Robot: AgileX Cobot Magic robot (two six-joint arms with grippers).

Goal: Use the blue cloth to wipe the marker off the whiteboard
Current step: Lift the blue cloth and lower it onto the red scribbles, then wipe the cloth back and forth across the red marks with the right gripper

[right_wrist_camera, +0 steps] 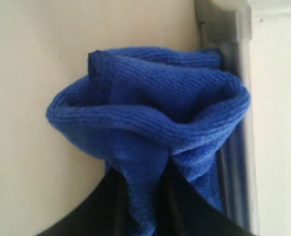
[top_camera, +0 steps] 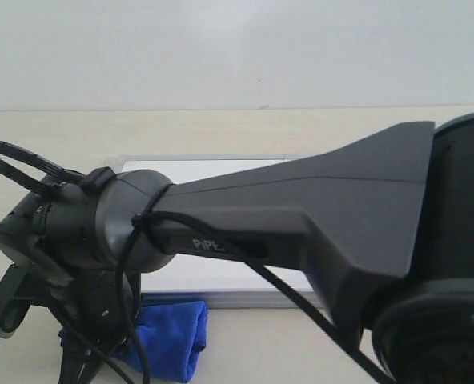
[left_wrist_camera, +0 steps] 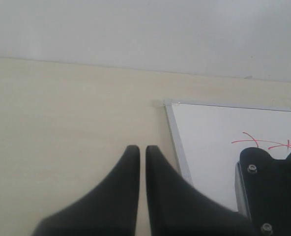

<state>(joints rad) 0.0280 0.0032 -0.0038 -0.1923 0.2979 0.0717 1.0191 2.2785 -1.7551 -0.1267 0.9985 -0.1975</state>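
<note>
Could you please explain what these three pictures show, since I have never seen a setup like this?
This is a two-armed robot over a pale table. The wide picture comes from a camera off the arms; a dark arm fills most of it. The other two come from cameras on each wrist. The left gripper is shut and holds nothing. The right gripper is shut on the blue cloth, which touches the frame of the whiteboard. Red marker lines are on the board.
</note>
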